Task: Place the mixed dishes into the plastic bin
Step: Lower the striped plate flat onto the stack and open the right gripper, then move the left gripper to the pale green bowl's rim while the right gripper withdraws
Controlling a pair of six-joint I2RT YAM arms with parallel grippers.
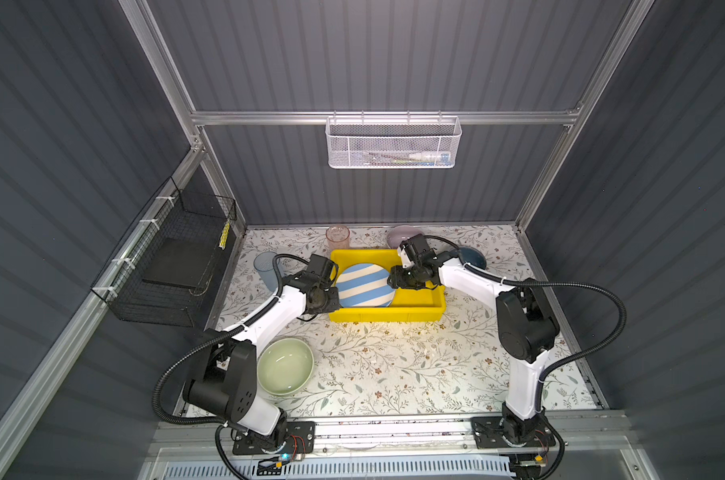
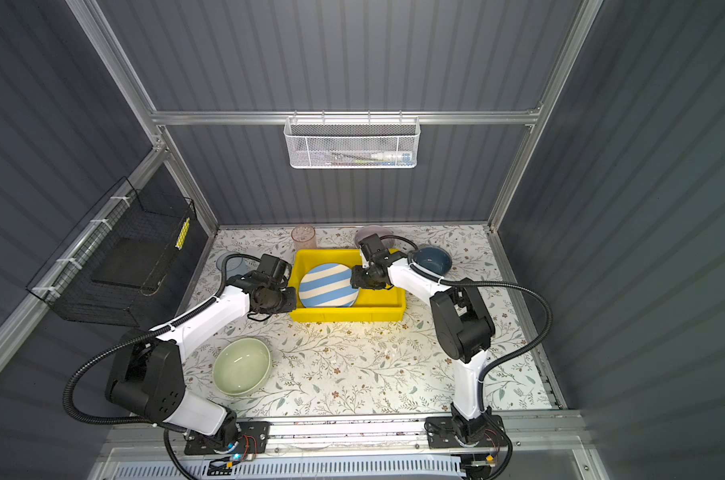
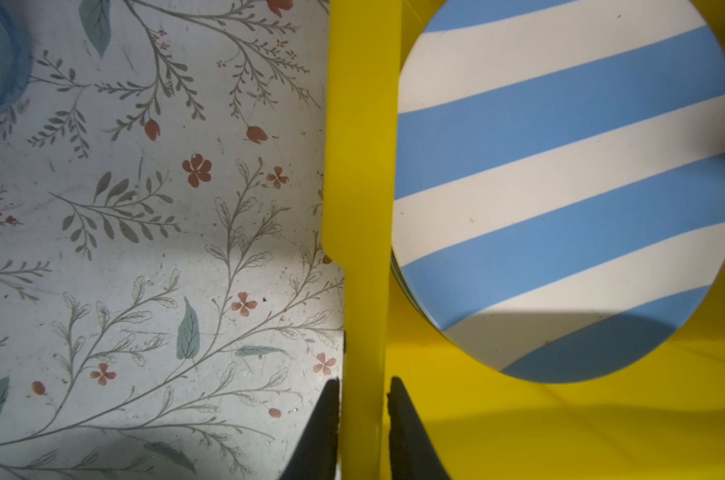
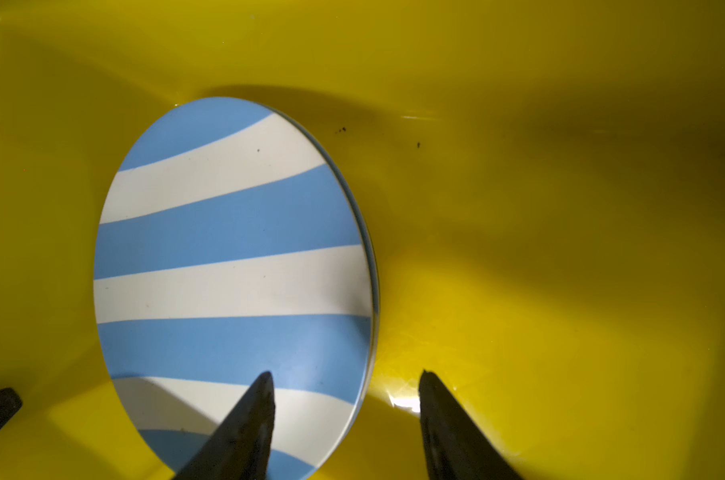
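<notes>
Floral worktop [image 1: 394, 374]: yellow bin [image 1: 385, 316] between left tool [image 3: 362, 386] and right tool [image 4: 346, 374]; green bowl [image 1: 286, 365], blue tumbler [image 1: 265, 266] near left tool; pink tumbler [image 1: 337, 237], lilac bowl [image 1: 398, 236], blue bowl [image 1: 473, 255] beyond both.

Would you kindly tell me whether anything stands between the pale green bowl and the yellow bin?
Nothing visible lies on the mat between the pale green bowl and the yellow bin. The left end effector grips the bin's left wall, beside that path; the striped plate fills the bin's left half.
</notes>
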